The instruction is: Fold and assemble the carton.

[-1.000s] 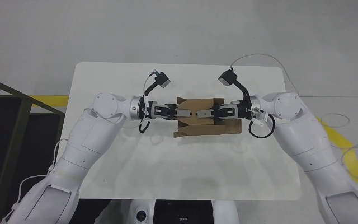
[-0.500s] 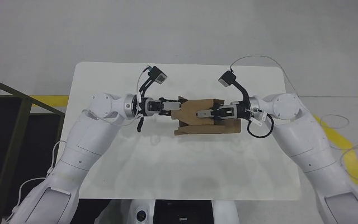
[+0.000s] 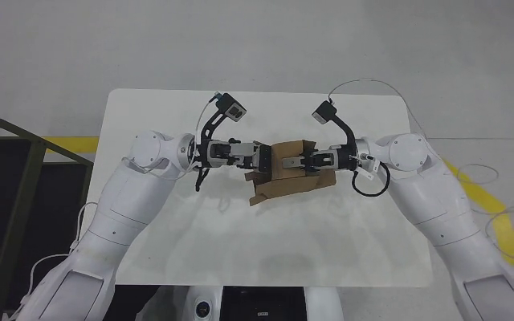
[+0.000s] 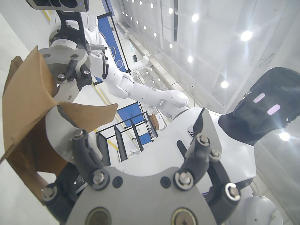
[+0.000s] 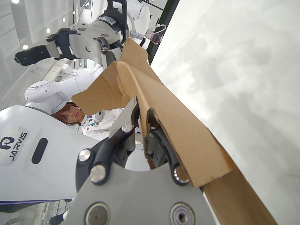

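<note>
bright ceiling lamps flare; wrist views' edges seem bent.

Carton fills gap between left end effector, right end effector.

Almost nothing to read around the carton

The carton shows plain brown board on each face turned to the cameras, with no label, number or stamp that can be made out, in the top view or in either wrist view. The white table beneath it bears no sign either. Beside the carton in the right wrist view, a white panel carries a small round logo and one word in dark capital letters running up its surface: a maker's mark.
</note>
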